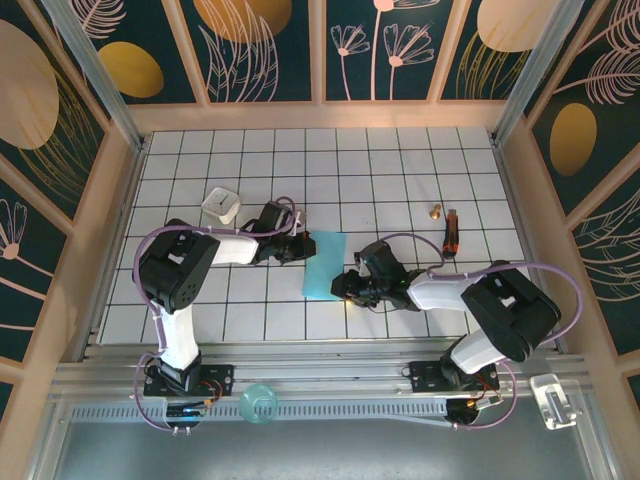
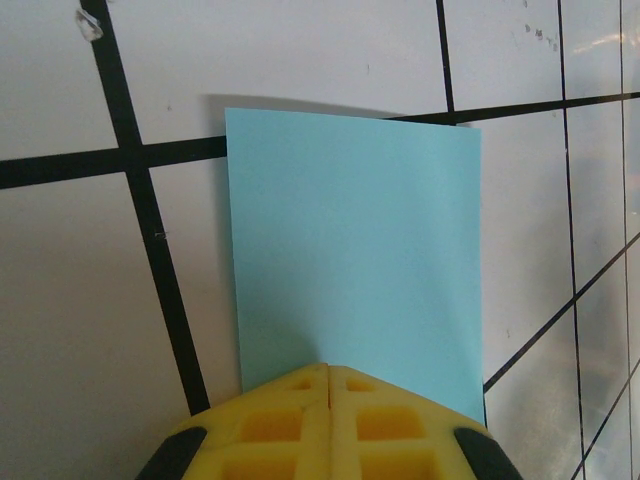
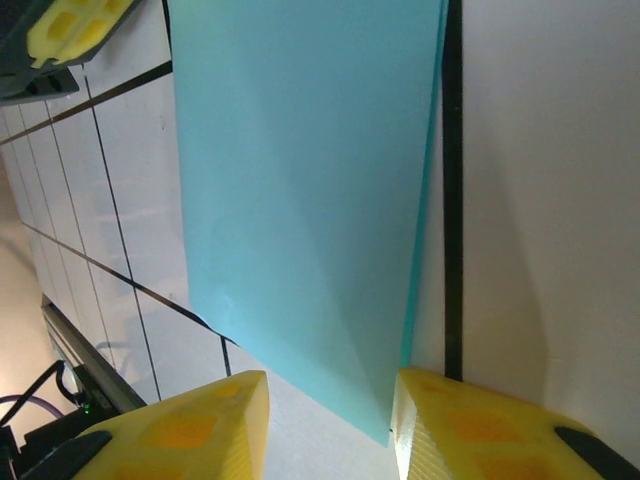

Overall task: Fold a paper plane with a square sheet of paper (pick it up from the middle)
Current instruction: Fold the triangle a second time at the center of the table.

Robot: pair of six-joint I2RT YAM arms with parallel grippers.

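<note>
The light-blue paper (image 1: 325,265) lies on the grid table between the two arms as a narrow rectangle, folded double; in the right wrist view the paper (image 3: 300,180) shows a second layer along its right edge. My left gripper (image 1: 300,245) is shut, and its yellow fingertips (image 2: 330,372) hold the edge of the paper (image 2: 355,250) pinched between them. My right gripper (image 1: 345,287) is open at the sheet's other side. Its two fingers straddle the paper's near corner (image 3: 330,385) without touching it. The left gripper (image 3: 70,25) appears at the top left.
A small white block (image 1: 221,205) stands behind the left arm. A small brass piece (image 1: 436,211) and a dark orange-tipped tool (image 1: 451,232) lie at the right. A teal object (image 1: 258,400) and a clear piece (image 1: 556,400) sit on the near rail.
</note>
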